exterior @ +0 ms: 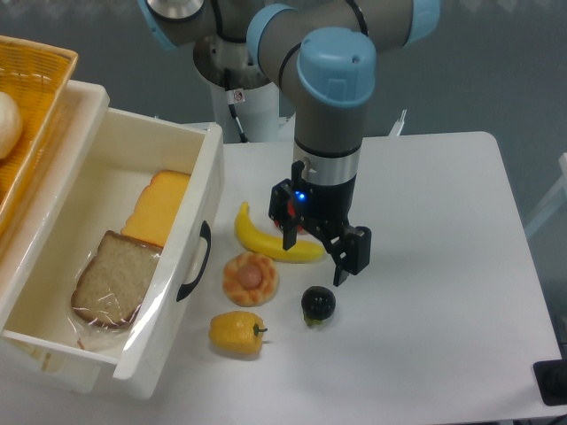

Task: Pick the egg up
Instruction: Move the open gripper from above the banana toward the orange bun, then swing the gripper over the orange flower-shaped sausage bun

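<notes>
Fingers apart above the banana

Egg [251, 278] lies flat on the white table [443, 310], just below the banana [270, 241] and above the yellow pepper [236, 334]. I hold my gripper [315, 251] over the banana's right end, fingers [347, 258] spread wide with nothing between them. The black fruit [318, 304] sits just below my right finger.

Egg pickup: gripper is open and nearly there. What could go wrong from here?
The egg is hemmed in: the banana lies just behind it, the yellow pepper in front, the black fruit to its right. The open gripper hangs over the banana's end, so descending now could hit the banana or nudge the black fruit, which looks likely to roll. The egg also looks flat, so the fingers may slip off its rim.
</notes>
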Motion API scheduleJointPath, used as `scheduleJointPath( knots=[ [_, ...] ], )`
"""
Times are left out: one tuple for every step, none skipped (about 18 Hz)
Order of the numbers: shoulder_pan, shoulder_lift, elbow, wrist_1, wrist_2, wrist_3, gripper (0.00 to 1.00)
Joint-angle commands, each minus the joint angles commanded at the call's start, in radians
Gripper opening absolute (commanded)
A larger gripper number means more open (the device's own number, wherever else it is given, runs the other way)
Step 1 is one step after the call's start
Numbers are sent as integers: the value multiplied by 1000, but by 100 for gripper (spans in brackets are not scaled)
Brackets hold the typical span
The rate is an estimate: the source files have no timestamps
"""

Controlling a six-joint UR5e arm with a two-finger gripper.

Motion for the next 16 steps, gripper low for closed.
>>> scheduleJointPath(
  knots=[
    [-2,2,-8,3,2,0,100],
    [-2,2,-18,6,2,0,100],
    [-2,3,-22,6,2,0,100],
    [-5,3,-29,5,2,1,100],
    [-6,5,-44,6,2,1,100],
    [-6,5,-57,5,3,1,100],
    [-6,5,-71,6,3,3,100],
    [-8,5,-80,5,3,3,100],
    [-8,5,-95,5,3,6,100],
    [-9,0,-106,5,5,11,100],
    [-17,-3,-112,5,5,15,100],
    [-26,-6,-115,3,5,14,100],
    [-32,-14,-115,-1,5,11,100],
    [-37,-15,-135,-1,3,8,100],
    [-40,-15,-141,0,3,8,100],
    [-40,-18,-147,-1,2,12,100]
  ],
)
